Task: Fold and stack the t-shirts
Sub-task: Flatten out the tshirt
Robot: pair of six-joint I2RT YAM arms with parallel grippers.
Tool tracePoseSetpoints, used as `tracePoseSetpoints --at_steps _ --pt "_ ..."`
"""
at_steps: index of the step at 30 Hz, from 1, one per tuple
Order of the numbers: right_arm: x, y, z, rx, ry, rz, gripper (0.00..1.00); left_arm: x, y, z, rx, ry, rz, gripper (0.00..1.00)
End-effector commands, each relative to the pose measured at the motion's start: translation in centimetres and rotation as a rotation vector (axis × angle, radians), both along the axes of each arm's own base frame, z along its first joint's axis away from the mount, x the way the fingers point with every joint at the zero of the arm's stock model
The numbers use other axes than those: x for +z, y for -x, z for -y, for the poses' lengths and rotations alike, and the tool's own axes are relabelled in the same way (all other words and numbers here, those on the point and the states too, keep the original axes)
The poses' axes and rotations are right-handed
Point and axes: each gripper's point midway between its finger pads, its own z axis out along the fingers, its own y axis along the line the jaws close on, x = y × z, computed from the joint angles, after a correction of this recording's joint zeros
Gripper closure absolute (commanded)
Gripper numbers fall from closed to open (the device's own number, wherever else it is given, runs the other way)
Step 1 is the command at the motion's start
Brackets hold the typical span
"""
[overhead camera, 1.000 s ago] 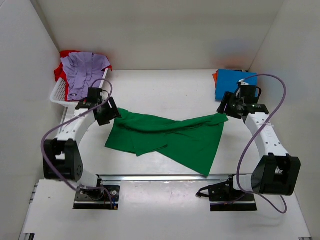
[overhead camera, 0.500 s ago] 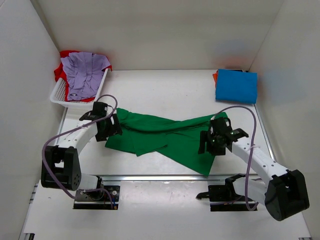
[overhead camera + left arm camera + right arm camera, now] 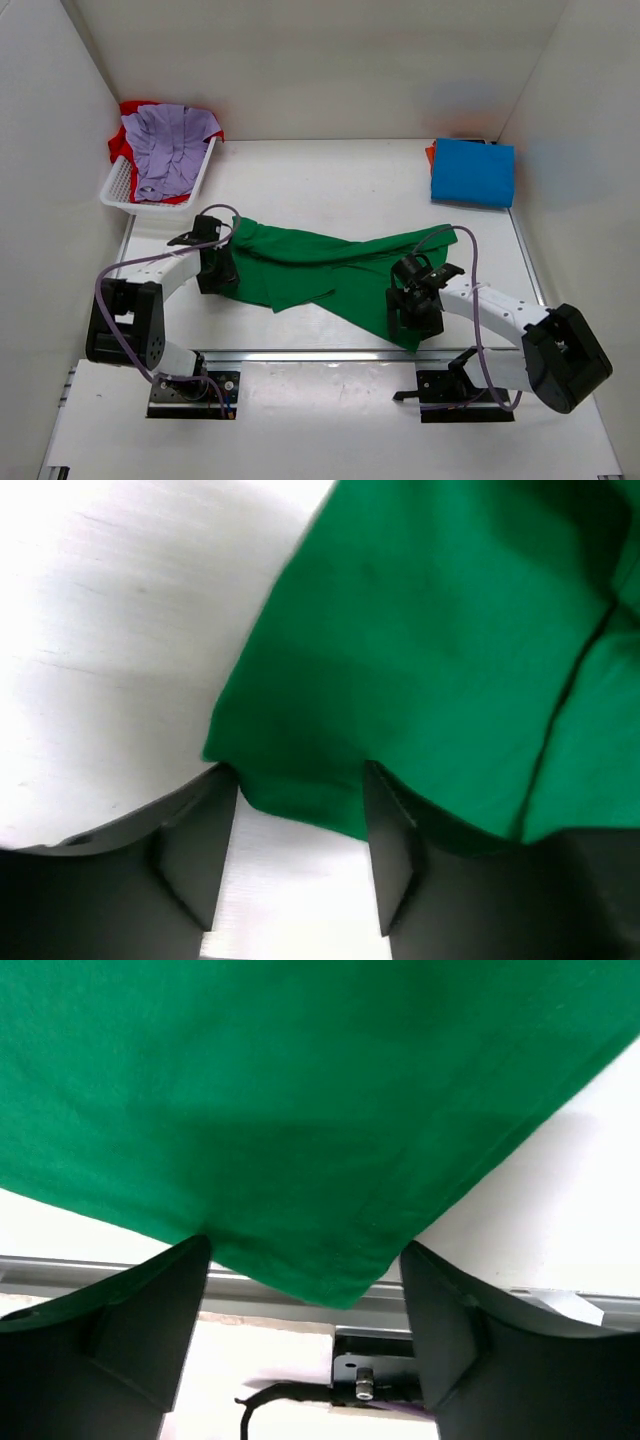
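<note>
- The bright green short-sleeved cloth t-shirt (image 3: 345, 270) is lying rumpled on the white bench (image 3: 330, 180), between both arms.
- The left tool (image 3: 300, 780) is standing wide, its fingers flanking the shirt's left corner.
- The right tool (image 3: 305, 1250) is also standing wide, straddling the near right corner.

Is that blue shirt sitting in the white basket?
No, the blue shirt lies folded at the far right of the table, apart from the white basket at the far left.
</note>
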Motion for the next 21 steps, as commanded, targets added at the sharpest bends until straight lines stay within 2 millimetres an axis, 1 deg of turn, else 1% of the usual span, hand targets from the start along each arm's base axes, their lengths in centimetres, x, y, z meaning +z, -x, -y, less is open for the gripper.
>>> tracePoseSetpoints --at_steps 1,3,4,5,6,7,8,9,10,11,12,13,14,15,16,17,18,19,20,21 --pt "-2.7 1.9 -0.2 -0.005 0.015 -0.084 0.33 -1.6 0.0 1.1 -0.017 0.038 -0.011 0.48" --pt "-2.7 1.9 -0.5 -0.001 -0.007 -0.090 0.68 -1.4 -0.3 1.0 -0.018 0.036 0.002 0.94" --pt "-2.4 1.6 -0.6 0.005 -0.016 -0.075 0.99 -1.1 -0.2 1.2 -0.018 0.045 -0.004 1.00" --pt "-2.1 1.4 -0.4 -0.004 -0.009 -0.066 1.00 -0.4 -0.7 1.2 -0.015 0.047 0.013 1.00" --pt "-1.2 0.6 -0.8 -0.004 -0.033 -0.034 1.00 0.2 -1.0 1.4 -0.016 0.065 0.026 1.00" --pt "0.1 -0.5 -1.0 -0.018 -0.056 -0.002 1.00 1.7 -1.9 1.7 -0.007 0.089 0.061 1.00" --pt "2.2 -2.3 -1.3 -0.019 -0.086 0.065 1.00 4.0 -3.3 2.0 0.009 0.115 0.116 1.00" --pt "3.3 -2.9 -0.9 -0.001 -0.074 0.081 1.00 7.2 -5.1 2.4 0.008 0.139 0.190 1.00" --pt "6.3 -5.0 -0.8 0.005 -0.093 0.156 1.00 11.8 -7.8 3.2 0.006 0.179 0.298 1.00" --pt "8.1 -6.3 -0.9 0.014 -0.115 0.204 1.00 14.0 -8.3 3.2 0.009 0.190 0.323 1.00" --pt "12.1 -9.0 -0.5 -0.001 -0.141 0.304 1.00 16.6 -9.3 3.5 0.013 0.207 0.371 1.00" --pt "16.4 -11.3 0.1 -0.012 -0.161 0.407 1.00 24.4 -12.1 3.6 0.023 0.236 0.521 1.00" --pt "18.8 -12.6 1.1 -0.044 -0.166 0.471 1.00 26.8 -12.0 3.4 0.035 0.238 0.539 1.00" --pt "22.7 -14.1 2.0 -0.072 -0.185 0.563 1.00 30.8 -12.6 3.1 0.055 0.241 0.600 1.00" --pt "26.3 -14.9 2.2 -0.072 -0.204 0.654 1.00 32.9 -12.6 2.8 0.059 0.237 0.638 1.00" --pt "27.9 -15.3 3.2 -0.095 -0.208 0.692 1.00 35.7 -12.8 2.3 0.070 0.233 0.685 1.00" --pt "29.6 -15.6 3.6 -0.096 -0.213 0.730 1.00 37.1 -12.4 2.1 0.070 0.230 0.703 1.00" --pt "29.5 -15.4 4.5 -0.111 -0.201 0.714 0.99 37.3 -11.4 2.3 0.042 0.230 0.693 1.00" --pt "28.4 -14.9 4.3 -0.104 -0.195 0.683 1.00 36.7 -10.9 2.4 0.031 0.232 0.673 1.00" --pt "28.0 -14.5 4.5 -0.109 -0.186 0.683 0.99 35.9 -10.1 2.4 0.020 0.235 0.659 1.00"
